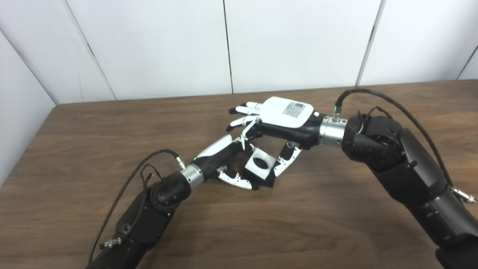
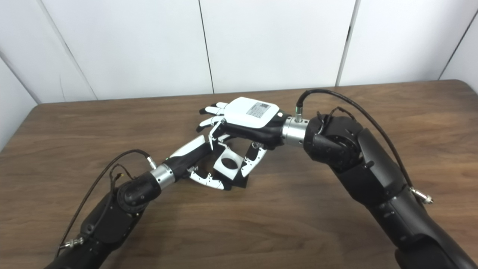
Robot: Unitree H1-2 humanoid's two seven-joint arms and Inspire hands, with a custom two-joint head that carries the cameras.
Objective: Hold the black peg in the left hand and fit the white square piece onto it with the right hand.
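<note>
Over the middle of the brown tabletop (image 1: 336, 224) the two hands meet, and the white square piece (image 1: 258, 164) sits between them, tilted, its round hole facing up and toward the near side. The right hand (image 1: 285, 119) reaches in from the right with its white back turned upward, thumb and one of its fingers (image 1: 285, 161) clamped down on the piece's edges while the rest of its fingers stretch out apart toward the far left. The left hand (image 1: 224, 155) comes in low from the near left, palm turned inward, its fingers curled under and beside the piece. A dark shape at the piece's lower corner looks like the black peg (image 1: 266, 182), but I cannot tell how firmly the left hand grips it, nor whether it has entered the hole, which appears open. To do this step well, I would judge the right hand needs to square the hole over the peg's axis before pressing, keeping the tilt of piece and peg matched so the edge does not catch, while the left wrist stays rigid against the push. Both forearms angle upward to the meeting point, wrists bent.
</note>
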